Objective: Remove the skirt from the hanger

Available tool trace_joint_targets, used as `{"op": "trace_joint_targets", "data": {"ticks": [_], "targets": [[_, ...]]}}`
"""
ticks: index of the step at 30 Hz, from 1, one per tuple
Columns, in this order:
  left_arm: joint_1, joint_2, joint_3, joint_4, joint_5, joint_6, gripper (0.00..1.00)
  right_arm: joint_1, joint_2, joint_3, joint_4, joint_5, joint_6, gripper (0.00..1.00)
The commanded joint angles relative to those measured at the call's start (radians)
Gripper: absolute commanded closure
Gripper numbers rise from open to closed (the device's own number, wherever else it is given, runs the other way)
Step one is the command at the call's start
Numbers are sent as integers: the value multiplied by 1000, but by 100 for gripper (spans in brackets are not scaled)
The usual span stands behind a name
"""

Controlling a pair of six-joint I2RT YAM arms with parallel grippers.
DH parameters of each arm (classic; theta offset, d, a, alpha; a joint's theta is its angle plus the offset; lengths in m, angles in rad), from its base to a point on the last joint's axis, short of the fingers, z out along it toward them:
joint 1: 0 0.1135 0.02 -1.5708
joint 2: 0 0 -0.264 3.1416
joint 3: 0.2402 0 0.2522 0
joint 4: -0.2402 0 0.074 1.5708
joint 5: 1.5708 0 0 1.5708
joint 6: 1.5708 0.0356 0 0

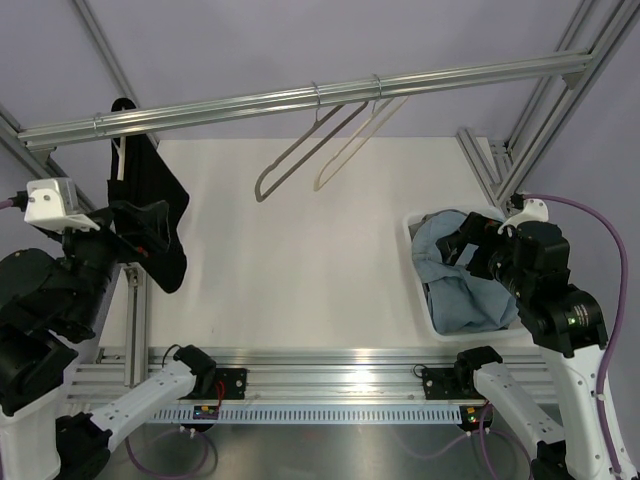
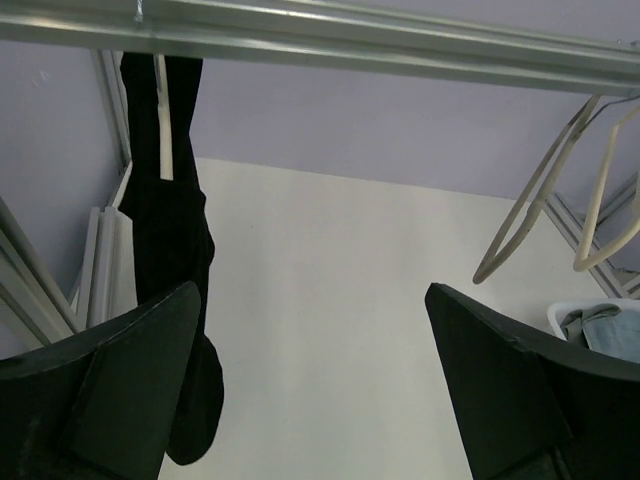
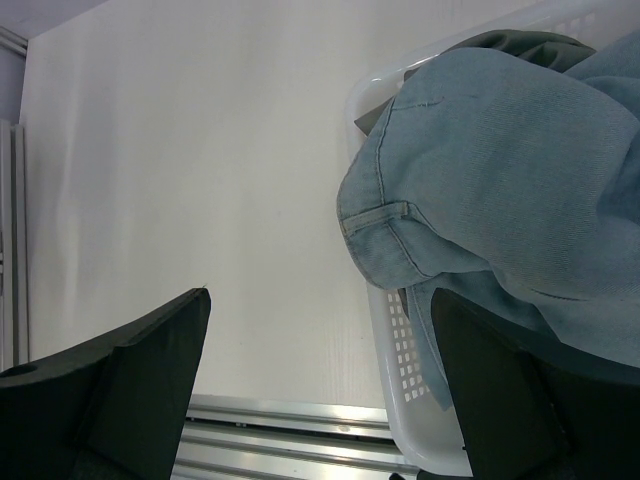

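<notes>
The grey-taupe hanger (image 1: pixel 261 188) hangs bare on the overhead rail (image 1: pixel 300 98); the left wrist view also shows the hanger (image 2: pixel 484 270), at the right. No skirt hangs on it. A strip of dark grey fabric (image 3: pixel 520 45) pokes out behind the jeans in the basket, and I cannot tell whether it is the skirt. My left gripper (image 1: pixel 150 232) (image 2: pixel 310 300) stands open at the left, next to a hanging black garment. Over the basket's left part my right gripper (image 1: pixel 462 250) (image 3: pixel 320 300) is open, holding nothing.
A plain black garment (image 1: pixel 160 210) (image 2: pixel 175 230) hangs from the rail at the far left. A paler cream hanger (image 1: pixel 322 183) hangs bare beside the grey one. Light blue jeans (image 1: pixel 465 295) (image 3: pixel 500 170) fill the white basket (image 1: pixel 415 225) (image 3: pixel 400 350) at the right. Frame posts stand at the corners.
</notes>
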Motion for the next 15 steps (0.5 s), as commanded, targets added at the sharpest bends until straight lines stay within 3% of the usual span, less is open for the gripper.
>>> {"op": "trace_joint_targets", "data": {"ticks": [1,5,15], "targets": [[2,37,78,37,-56,60,1,0,-8,19,16,-27,-8,1],[2,42,71,12,-199,90,1,-1,-16,22,13,-29,-8,1],[2,20,-95,-17,-288,52,1,-1,-27,-3,10,-37,-8,0]]}}
